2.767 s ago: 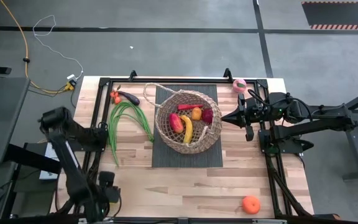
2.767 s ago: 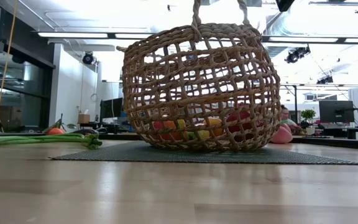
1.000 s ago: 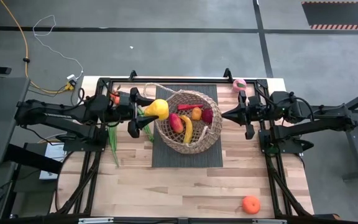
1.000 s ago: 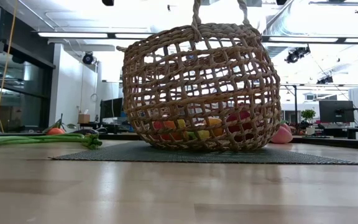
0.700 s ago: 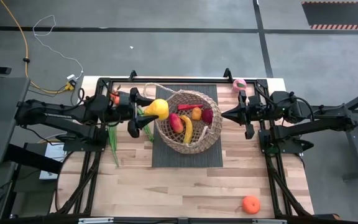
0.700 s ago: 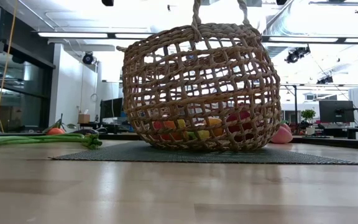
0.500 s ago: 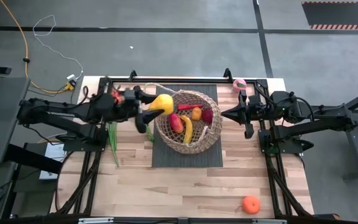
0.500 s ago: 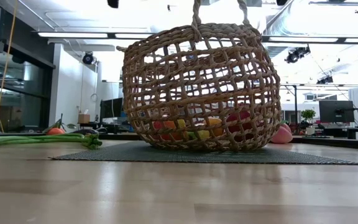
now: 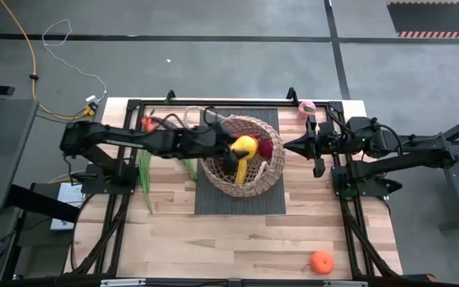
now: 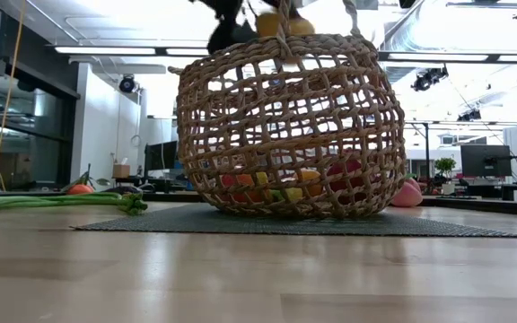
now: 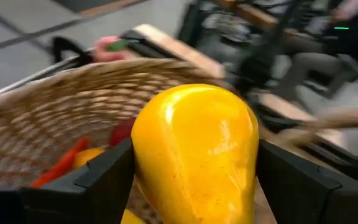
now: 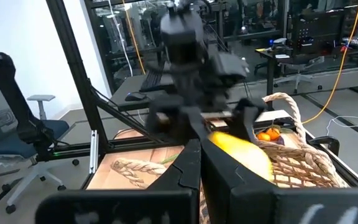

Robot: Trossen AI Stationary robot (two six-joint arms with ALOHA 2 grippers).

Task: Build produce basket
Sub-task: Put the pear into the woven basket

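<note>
Over the middle of the basket (image 9: pixel 240 156) I had my left claw (image 9: pixel 244 149) pinching a glossy yellow fruit (image 11: pixel 194 149), one finger on each flank of it, so the fingers stood fairly wide apart around its bulk. Seen from above, my left arm reached in from the left side of the bench (image 9: pixel 237 239), across the near rim, and the fruit hung above the produce already lying inside: a banana (image 9: pixel 240 169), something red (image 9: pixel 267 148) and something orange at the bottom. From bench height the fruit (image 10: pixel 285 24) showed just above the basket's top edge, so I judged it was not yet down among the weave.

What the release turned on was that the basket's open mouth lay straight below the claw, with the rim all around it; the fruit's longer axis ran roughly along my fingers' reach. Spreading the fingers here should drop it inside, I reckoned, though it might roll against the banana.

My right claw (image 9: pixel 290 147) waited just beside the basket's right rim, fingers pressed together and empty. An orange (image 9: pixel 321 261) lay well apart near the front right corner, nearer my right arm; green bean stalks (image 9: pixel 146 171) lay on the left.
</note>
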